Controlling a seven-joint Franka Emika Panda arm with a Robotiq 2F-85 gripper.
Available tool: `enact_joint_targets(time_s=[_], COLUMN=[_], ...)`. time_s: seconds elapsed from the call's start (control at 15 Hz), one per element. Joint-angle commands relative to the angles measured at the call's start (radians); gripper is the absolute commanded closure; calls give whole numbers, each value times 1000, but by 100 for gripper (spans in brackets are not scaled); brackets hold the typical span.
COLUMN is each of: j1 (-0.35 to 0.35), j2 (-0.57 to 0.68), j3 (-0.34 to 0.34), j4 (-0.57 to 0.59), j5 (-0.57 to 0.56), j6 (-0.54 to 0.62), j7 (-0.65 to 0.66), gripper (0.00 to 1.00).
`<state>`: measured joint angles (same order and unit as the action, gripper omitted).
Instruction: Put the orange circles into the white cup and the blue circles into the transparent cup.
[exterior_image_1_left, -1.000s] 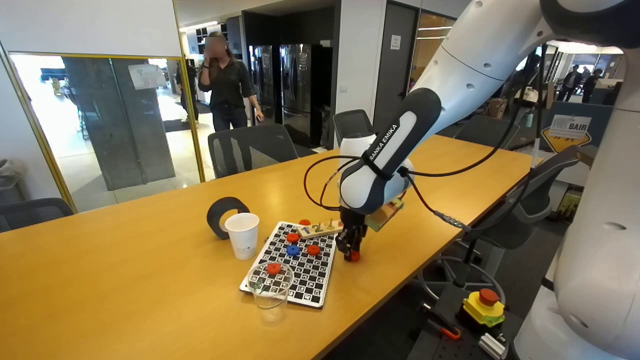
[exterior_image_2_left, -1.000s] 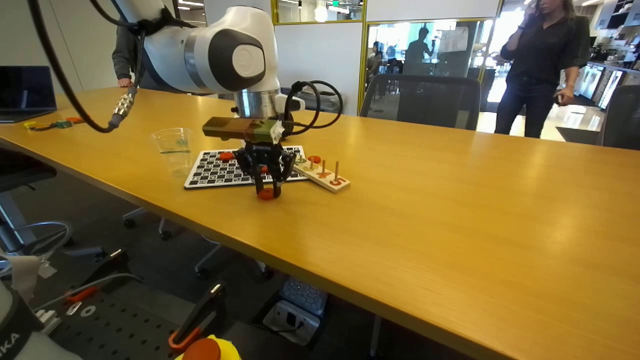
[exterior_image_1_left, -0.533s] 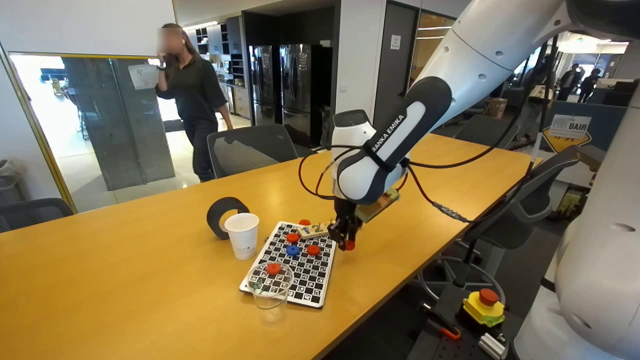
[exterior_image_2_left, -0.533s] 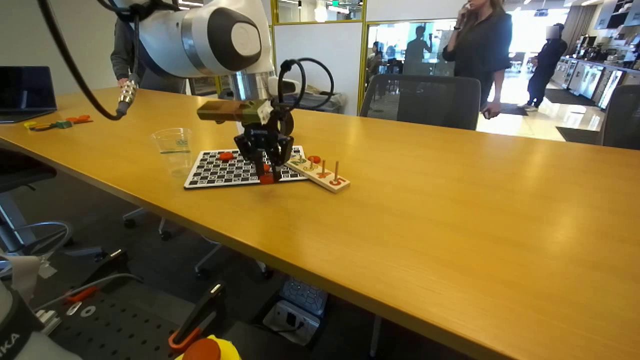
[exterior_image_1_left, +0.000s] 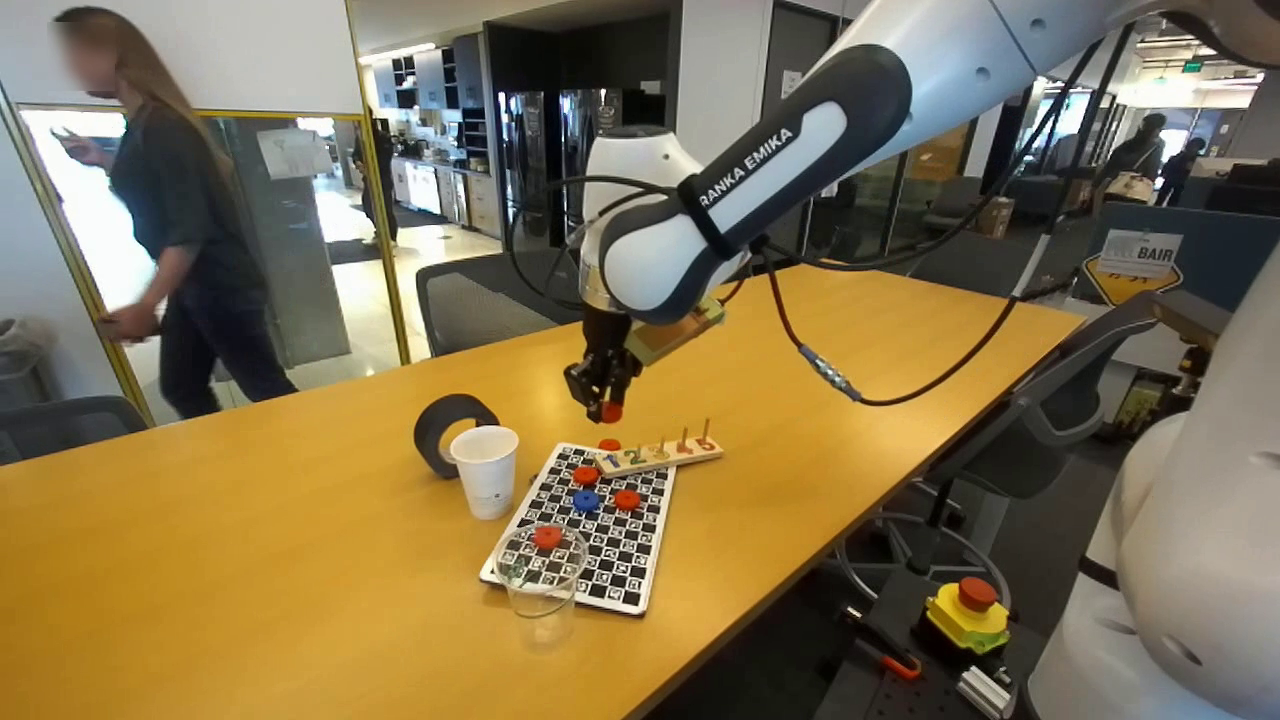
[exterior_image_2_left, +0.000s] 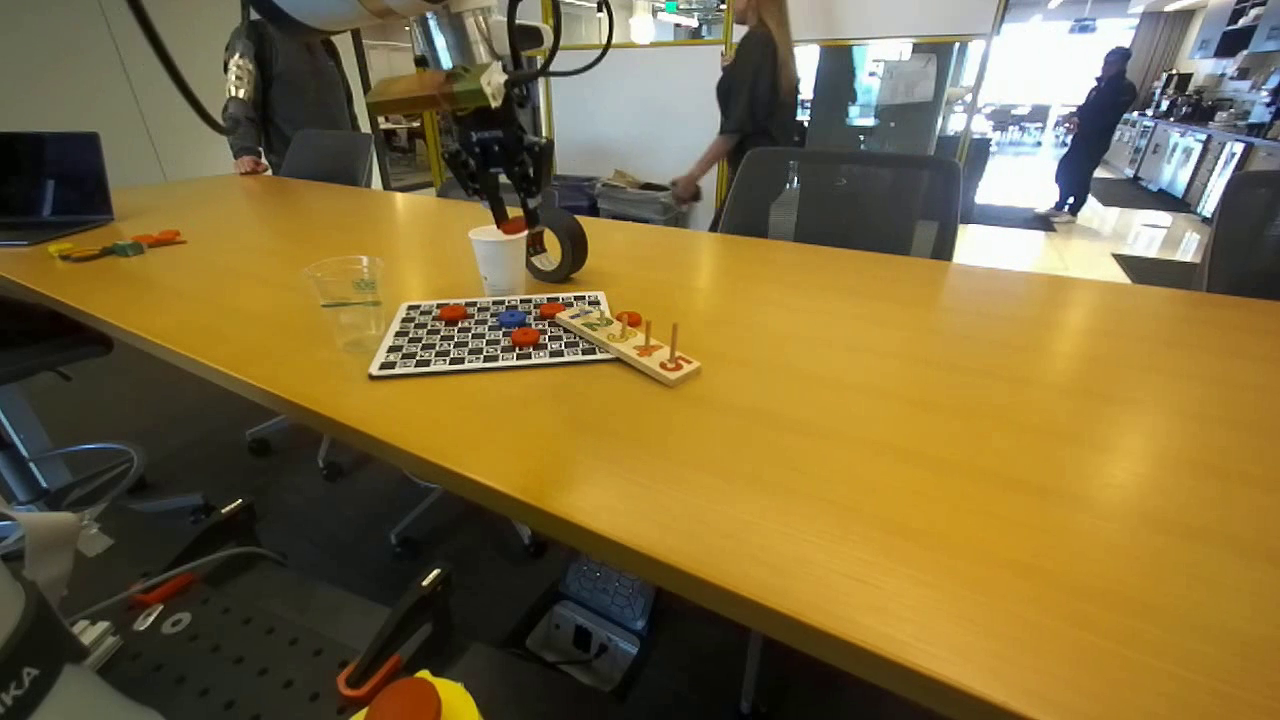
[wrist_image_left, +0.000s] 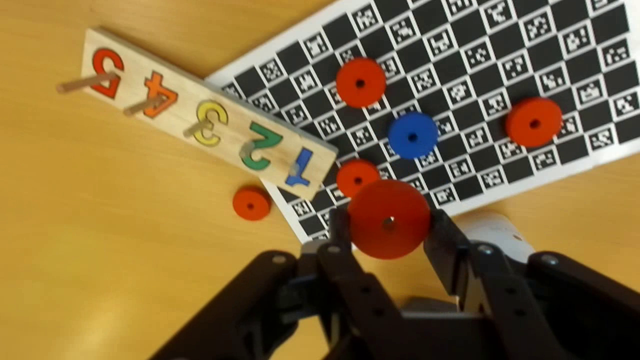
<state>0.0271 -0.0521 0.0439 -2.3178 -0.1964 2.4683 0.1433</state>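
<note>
My gripper (wrist_image_left: 390, 226) is shut on an orange circle (wrist_image_left: 385, 205), held edge-on between its fingertips. In both exterior views the gripper (exterior_image_1_left: 604, 410) (exterior_image_2_left: 514, 212) is raised above the table, beyond the board's far end. The white cup (exterior_image_1_left: 488, 478) (exterior_image_2_left: 499, 265) stands upright; in the wrist view the white cup (wrist_image_left: 492, 230) is partly hidden behind the right finger. Three orange circles, such as this one (wrist_image_left: 361, 95), lie on the checkered board, and another (wrist_image_left: 251, 204) lies on the table. One blue circle (wrist_image_left: 413, 145) lies on the board. The transparent cup (exterior_image_1_left: 545, 605) (exterior_image_2_left: 352, 305) stands upright by the board's near end.
The checkered board (exterior_image_1_left: 610, 580) lies flat on the table (exterior_image_1_left: 250, 560). A numbered wooden peg strip (wrist_image_left: 185, 102) rests on its corner, with thin pegs standing up. A dark ring (exterior_image_1_left: 430, 432) stands beside the white cup. A laptop (exterior_image_2_left: 50, 185) and tools (exterior_image_2_left: 125, 248) lie farther off.
My gripper has lifted the orange circle off the table beside the board and carried it up and across, toward the white cup's side. The cups and other circles have not moved.
</note>
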Motion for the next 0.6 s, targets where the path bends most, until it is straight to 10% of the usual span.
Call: enact_joint_targets(time_s=[0.0, 0.53], j1=[25, 64], j2=[116, 373], j3=[23, 55], j4=[204, 517], j5=[24, 107], j6=[-67, -142], j7=[-28, -132], gripper=[78, 78])
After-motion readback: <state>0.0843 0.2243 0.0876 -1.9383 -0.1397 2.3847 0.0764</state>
